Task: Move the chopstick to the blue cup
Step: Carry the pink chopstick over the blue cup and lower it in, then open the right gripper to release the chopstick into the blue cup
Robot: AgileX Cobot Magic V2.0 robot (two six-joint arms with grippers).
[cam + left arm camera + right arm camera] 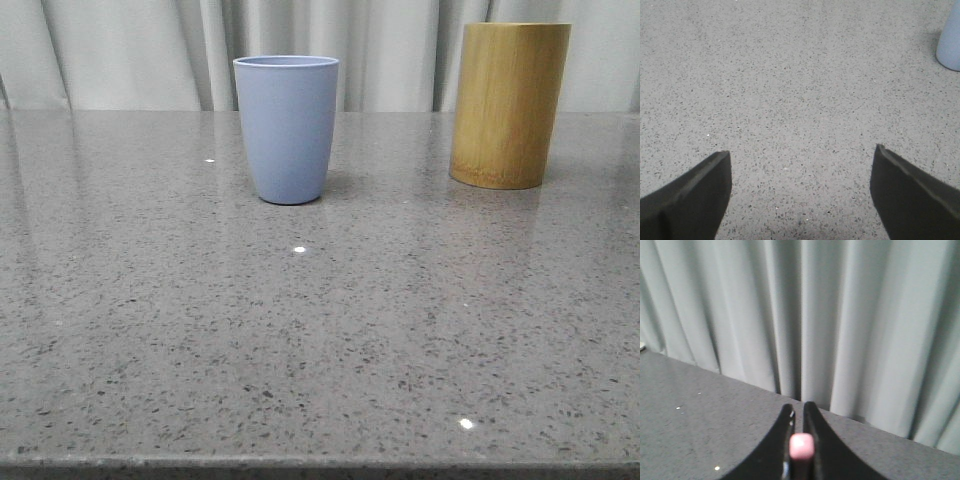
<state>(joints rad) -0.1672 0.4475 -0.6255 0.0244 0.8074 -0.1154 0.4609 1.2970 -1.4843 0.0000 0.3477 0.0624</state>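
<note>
The blue cup (287, 128) stands upright on the grey table, left of centre at the back; its base also shows in the left wrist view (950, 42). It looks empty from this angle. My right gripper (799, 412) is shut on a pale pink chopstick (802, 447), whose round end shows between the fingers; the gripper faces the curtain. My left gripper (801, 155) is open and empty above bare table, with the blue cup off to one side. Neither gripper shows in the front view.
A tall yellow-brown bamboo cylinder (508, 103) stands at the back right, right of the blue cup. A pale grey curtain (140, 50) hangs behind the speckled grey table (300, 330), whose front edge runs along the bottom of the front view.
</note>
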